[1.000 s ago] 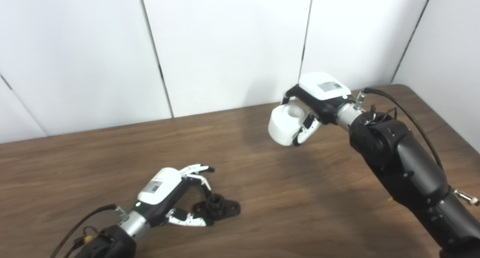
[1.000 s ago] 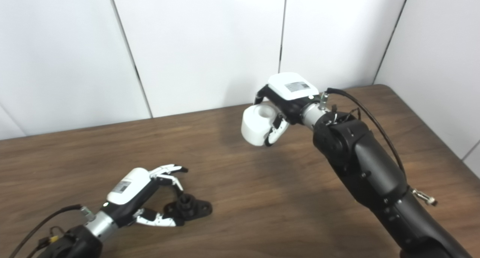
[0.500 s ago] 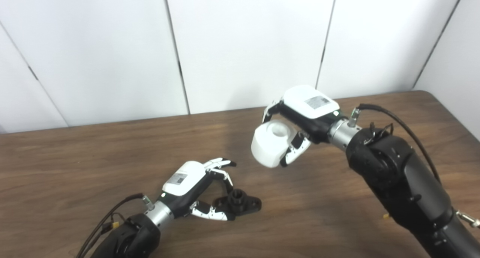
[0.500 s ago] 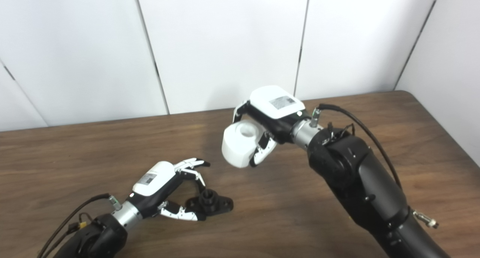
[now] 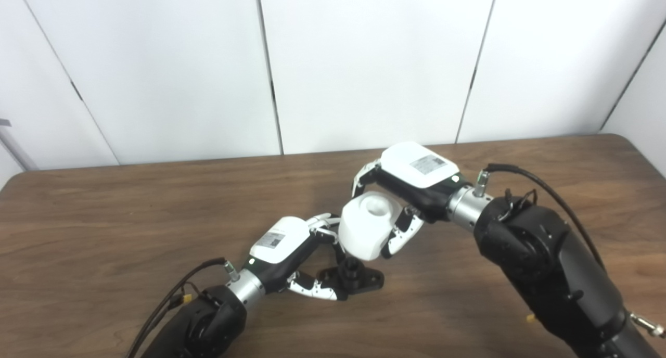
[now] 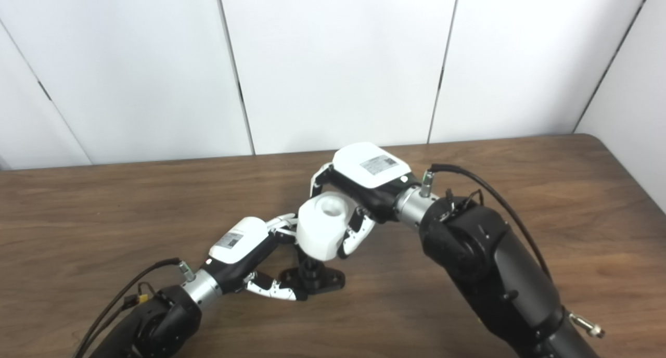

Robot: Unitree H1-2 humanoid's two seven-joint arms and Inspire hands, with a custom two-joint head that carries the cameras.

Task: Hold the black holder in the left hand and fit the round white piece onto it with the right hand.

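Note:
The black holder (image 5: 360,280) lies on the wooden table (image 5: 104,233), a short round post standing up from its flat base. My left hand (image 5: 289,253) is shut on it: the thumb presses the base's left end and the fingers arch over the post. The round white piece (image 5: 366,228), a thick cylinder with a hollow in its top, hangs just above the post, partly hiding the left fingers. My right hand (image 5: 413,177) is shut on the piece from above and from the right. No gap shows between the piece and the post (image 6: 310,266).
White wall panels stand behind the table's far edge (image 5: 208,160). The right arm (image 5: 546,264) crosses the table's right half, with a black cable looping over its wrist. The table's right edge (image 6: 635,176) runs close to the side wall.
The camera has turned left, shifting the whole picture. The right hand has carried the white piece left and down, from well off the holder to just above its post. The left hand keeps its hold.

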